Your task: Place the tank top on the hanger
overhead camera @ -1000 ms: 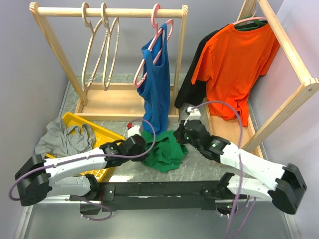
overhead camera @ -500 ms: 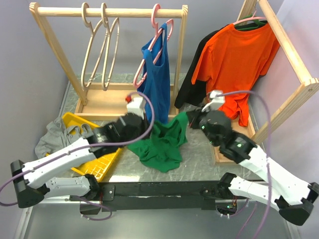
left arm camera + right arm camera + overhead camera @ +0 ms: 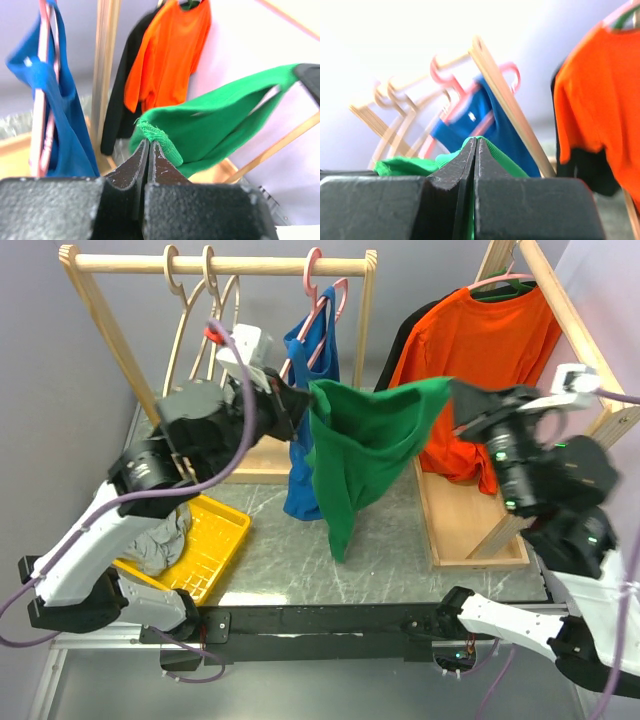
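Tank top (image 3: 365, 440) hangs stretched in the air above the worktop's (image 3: 400, 550) middle, one top corner clamped in the left gripper (image 3: 300, 402), the other in the right gripper (image 3: 458, 398); hanger (image 3: 183, 330) hangs from the rail (image 3: 130, 262) at the far left corner

pale lilac walls (image 3: 40, 340), grey marbled tabletop (image 3: 390, 560), two wooden garment racks (image 3: 270, 263)

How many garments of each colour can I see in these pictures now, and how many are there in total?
Green: 1, the green tank top, held up in the air
Blue: 1, the blue tank top on the rack
Orange: 1, the orange T-shirt
Black: 1, the black garment behind the orange one
Grey: 1, the grey garment at the yellow bin
Total: 5
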Action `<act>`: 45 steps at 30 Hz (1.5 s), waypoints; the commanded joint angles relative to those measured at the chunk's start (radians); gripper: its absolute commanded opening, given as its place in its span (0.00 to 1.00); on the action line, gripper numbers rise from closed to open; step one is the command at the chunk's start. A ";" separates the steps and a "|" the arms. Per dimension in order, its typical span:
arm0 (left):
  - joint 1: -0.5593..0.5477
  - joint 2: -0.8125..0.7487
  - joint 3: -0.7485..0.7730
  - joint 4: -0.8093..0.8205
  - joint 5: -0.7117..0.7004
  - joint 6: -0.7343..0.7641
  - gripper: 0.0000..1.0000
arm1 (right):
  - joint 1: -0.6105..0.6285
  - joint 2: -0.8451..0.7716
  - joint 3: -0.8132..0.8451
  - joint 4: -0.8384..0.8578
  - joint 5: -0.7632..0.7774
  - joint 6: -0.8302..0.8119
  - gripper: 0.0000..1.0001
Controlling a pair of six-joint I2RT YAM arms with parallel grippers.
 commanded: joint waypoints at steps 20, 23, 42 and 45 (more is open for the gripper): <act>-0.005 -0.110 -1.003 0.333 0.202 -0.337 0.05 | -0.012 -0.165 -0.984 0.059 -0.219 0.377 0.00; -0.004 -0.107 -1.043 0.308 0.118 -0.403 0.09 | -0.051 -0.161 -1.055 0.053 -0.211 0.393 0.00; -0.005 -0.335 -0.816 0.291 0.277 -0.149 0.69 | -0.187 0.072 -0.851 0.137 -0.355 0.250 0.00; -0.005 -0.440 -0.756 0.345 0.202 -0.120 0.68 | -0.187 0.064 -0.889 0.160 -0.387 0.264 0.00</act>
